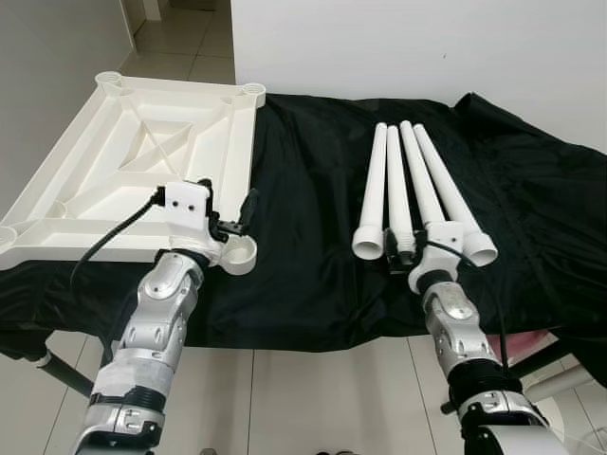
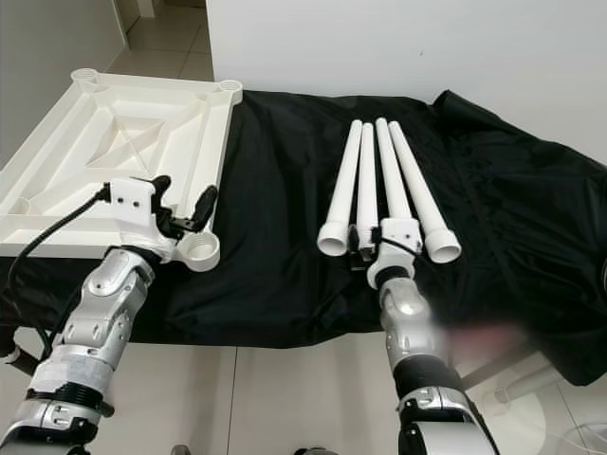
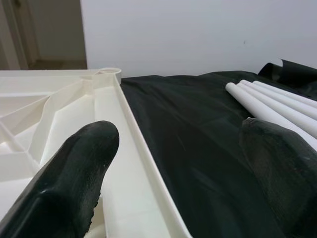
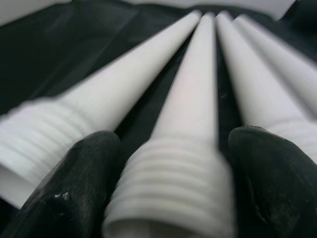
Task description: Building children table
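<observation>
Four white table legs (image 1: 410,190) lie on the black cloth (image 1: 303,218), the right gripper (image 4: 168,183) straddling one's threaded end, while the left gripper (image 1: 230,220) spreads wide over the upturned tabletop's (image 1: 133,161) near right corner.

Both silver arms reach forward, grippers out ahead.

The left arm (image 1: 156,322) angles up and slightly right, its left gripper (image 1: 230,214) held level with the two black fingers spread wide apart. The right arm (image 1: 460,332) rises from the near right and leans left, its right gripper (image 4: 168,173) low, fingers parted, one on each side of what lies between them.
</observation>
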Tool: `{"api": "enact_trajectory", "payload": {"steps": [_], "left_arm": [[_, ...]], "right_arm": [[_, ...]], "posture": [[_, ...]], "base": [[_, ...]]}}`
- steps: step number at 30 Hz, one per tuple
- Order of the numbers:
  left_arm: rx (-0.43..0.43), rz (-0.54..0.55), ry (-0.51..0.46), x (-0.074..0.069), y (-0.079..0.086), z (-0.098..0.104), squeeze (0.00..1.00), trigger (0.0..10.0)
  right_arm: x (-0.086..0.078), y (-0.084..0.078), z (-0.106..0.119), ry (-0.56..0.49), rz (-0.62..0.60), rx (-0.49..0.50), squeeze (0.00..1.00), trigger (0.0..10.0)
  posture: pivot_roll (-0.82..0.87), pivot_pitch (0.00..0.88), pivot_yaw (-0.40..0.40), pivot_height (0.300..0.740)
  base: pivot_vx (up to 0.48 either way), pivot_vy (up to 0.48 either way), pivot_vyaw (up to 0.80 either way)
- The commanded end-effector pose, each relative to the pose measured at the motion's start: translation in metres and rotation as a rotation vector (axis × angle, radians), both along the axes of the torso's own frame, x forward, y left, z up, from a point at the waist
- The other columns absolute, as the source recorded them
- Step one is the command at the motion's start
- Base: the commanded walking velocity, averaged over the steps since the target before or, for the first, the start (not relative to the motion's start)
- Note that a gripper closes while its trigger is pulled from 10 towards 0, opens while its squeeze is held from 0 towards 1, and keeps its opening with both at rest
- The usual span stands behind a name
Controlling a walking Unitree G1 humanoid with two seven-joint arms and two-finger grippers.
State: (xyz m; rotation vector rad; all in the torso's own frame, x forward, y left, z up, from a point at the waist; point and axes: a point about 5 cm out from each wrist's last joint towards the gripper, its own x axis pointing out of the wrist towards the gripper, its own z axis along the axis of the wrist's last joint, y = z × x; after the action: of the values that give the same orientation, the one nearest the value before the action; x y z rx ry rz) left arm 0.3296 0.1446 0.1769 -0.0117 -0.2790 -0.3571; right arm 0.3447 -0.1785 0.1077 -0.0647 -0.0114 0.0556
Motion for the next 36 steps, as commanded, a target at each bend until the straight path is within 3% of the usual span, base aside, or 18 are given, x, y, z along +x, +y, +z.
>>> {"api": "enact_trajectory", "payload": {"steps": [1,18,20,28,35,36], "left_arm": [[0.032,-0.090,0.007,-0.003,-0.006,-0.002,0.00,10.0],[0.032,-0.096,0.008,-0.004,-0.008,-0.003,0.00,10.0],[0.050,-0.122,0.015,-0.006,-0.011,-0.005,0.00,10.0],[0.098,-0.293,0.068,-0.016,-0.028,-0.014,0.00,10.0],[0.158,-0.397,0.099,-0.024,-0.042,-0.017,0.00,10.0],[0.149,-0.400,0.117,-0.024,-0.043,-0.019,0.00,10.0]], "right_arm": [[-0.002,-0.001,-0.013,0.080,0.009,-0.018,0.00,10.0],[0.002,0.000,-0.009,0.054,-0.009,0.032,0.00,10.0],[0.001,0.000,-0.010,0.053,-0.015,0.085,0.00,0.0],[-0.001,-0.003,-0.015,0.063,-0.034,0.227,0.00,0.0],[-0.001,-0.001,-0.012,0.044,-0.015,0.273,0.00,0.0],[-0.002,-0.001,-0.010,0.021,-0.017,0.251,0.00,10.0]], "posture": [[0.01,0.075,-0.045,0.740],[0.01,0.077,-0.046,0.740],[0.02,0.072,-0.048,0.740],[0.02,0.060,-0.049,0.740],[0.02,0.053,-0.048,0.740],[0.02,0.048,-0.051,0.740]], "base": [[0.000,0.000,0.00],[0.000,0.000,0.00],[0.000,0.000,0.00],[0.000,0.000,0.00],[0.000,0.000,0.00],[0.000,0.000,0.00]]}}
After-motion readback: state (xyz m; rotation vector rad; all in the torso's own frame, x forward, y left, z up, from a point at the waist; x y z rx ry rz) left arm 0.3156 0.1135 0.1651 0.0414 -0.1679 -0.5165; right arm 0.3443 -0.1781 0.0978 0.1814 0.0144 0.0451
